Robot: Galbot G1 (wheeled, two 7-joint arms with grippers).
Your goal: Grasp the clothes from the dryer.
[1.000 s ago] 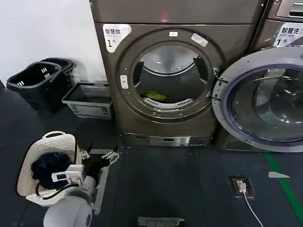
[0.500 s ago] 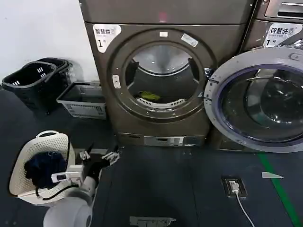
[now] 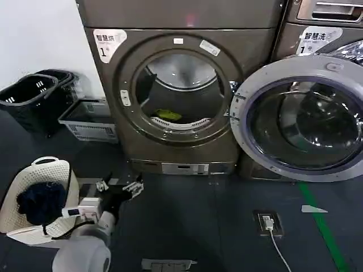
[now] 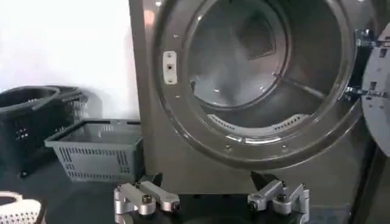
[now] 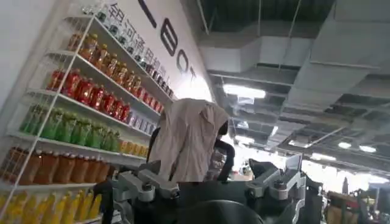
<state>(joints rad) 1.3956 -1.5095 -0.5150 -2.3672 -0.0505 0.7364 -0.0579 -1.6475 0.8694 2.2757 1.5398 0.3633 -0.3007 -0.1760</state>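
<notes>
So from the head camera, the clothes (image 3: pixel 168 115), a soft crumpled yellow-green scrap, lie low inside the dryer (image 3: pixel 176 90) and its shiny steel drum. Left gripper (image 3: pixel 119 187) hovers near the floor, fingers spread, holding nothing. Left wrist camera: round bronze port. Right gripper (image 5: pixel 210 185) gapes empty.

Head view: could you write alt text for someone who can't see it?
A dark bronze-grey dryer stands with its round door swung open, and a small yellow-green piece of clothes lies in the drum. The robot's left gripper, fingers open, is low over the dark floor in front, beside a white basket holding a navy bundle.
</notes>
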